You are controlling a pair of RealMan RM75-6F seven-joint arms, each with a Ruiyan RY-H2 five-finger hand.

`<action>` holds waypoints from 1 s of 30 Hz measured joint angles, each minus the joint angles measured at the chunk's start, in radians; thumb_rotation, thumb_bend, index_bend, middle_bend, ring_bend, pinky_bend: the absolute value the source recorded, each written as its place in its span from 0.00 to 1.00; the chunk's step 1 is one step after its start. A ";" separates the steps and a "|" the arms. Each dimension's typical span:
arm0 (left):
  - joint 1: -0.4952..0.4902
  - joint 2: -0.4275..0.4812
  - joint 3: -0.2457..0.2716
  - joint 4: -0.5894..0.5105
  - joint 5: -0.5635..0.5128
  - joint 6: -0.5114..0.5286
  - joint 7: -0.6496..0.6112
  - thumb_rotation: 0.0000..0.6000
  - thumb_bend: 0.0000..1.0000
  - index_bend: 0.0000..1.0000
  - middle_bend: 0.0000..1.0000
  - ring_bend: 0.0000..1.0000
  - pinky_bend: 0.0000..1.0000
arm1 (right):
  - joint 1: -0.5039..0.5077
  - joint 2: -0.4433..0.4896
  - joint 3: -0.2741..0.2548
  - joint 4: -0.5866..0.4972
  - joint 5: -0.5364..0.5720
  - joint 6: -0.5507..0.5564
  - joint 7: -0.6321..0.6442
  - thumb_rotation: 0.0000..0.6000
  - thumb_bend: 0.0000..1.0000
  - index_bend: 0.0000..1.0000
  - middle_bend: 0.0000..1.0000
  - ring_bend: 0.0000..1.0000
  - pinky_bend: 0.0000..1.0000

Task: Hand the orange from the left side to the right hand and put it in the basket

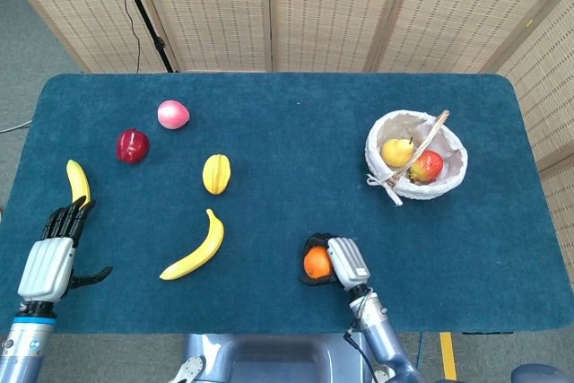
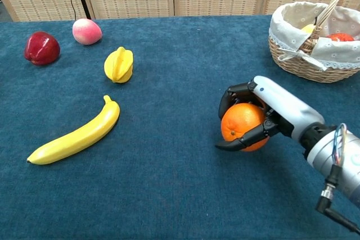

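Observation:
My right hand (image 1: 341, 262) (image 2: 270, 113) grips the orange (image 1: 316, 263) (image 2: 242, 125) near the table's front edge, its dark fingers wrapped around the fruit. The white-lined wicker basket (image 1: 453, 181) (image 2: 292, 60) stands at the far right and holds a pear (image 1: 395, 151) and a red apple (image 1: 428, 166). My left hand (image 1: 56, 253) rests open at the front left corner with its fingers spread, holding nothing; the chest view does not show it.
On the blue table lie a long banana (image 1: 197, 248) (image 2: 76, 136), a yellow starfruit (image 1: 216, 173) (image 2: 118, 64), a dark red apple (image 1: 132, 145) (image 2: 41, 48), a pink peach (image 1: 173, 114) (image 2: 86, 31) and a small banana (image 1: 78, 181). Woven screens stand behind.

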 measured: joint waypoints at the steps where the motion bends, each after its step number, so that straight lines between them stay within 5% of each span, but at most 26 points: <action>1: 0.000 0.000 -0.001 0.001 -0.001 -0.003 0.000 1.00 0.05 0.06 0.00 0.00 0.00 | -0.001 0.008 -0.001 0.000 -0.010 0.013 -0.023 1.00 0.11 0.75 0.67 0.70 0.73; 6: -0.001 -0.003 -0.003 0.003 -0.007 -0.013 0.005 1.00 0.05 0.06 0.00 0.00 0.00 | -0.011 0.078 -0.002 -0.002 -0.074 0.100 -0.151 1.00 0.11 0.75 0.67 0.70 0.73; 14: -0.003 -0.011 -0.007 0.004 -0.013 -0.027 0.020 1.00 0.05 0.06 0.00 0.00 0.00 | -0.020 0.241 0.047 -0.031 -0.069 0.132 -0.181 1.00 0.11 0.75 0.67 0.70 0.73; 30: -0.013 -0.027 -0.010 0.012 -0.032 -0.062 0.045 1.00 0.05 0.06 0.00 0.00 0.00 | 0.042 0.423 0.218 0.061 0.170 -0.056 -0.017 1.00 0.11 0.75 0.67 0.70 0.73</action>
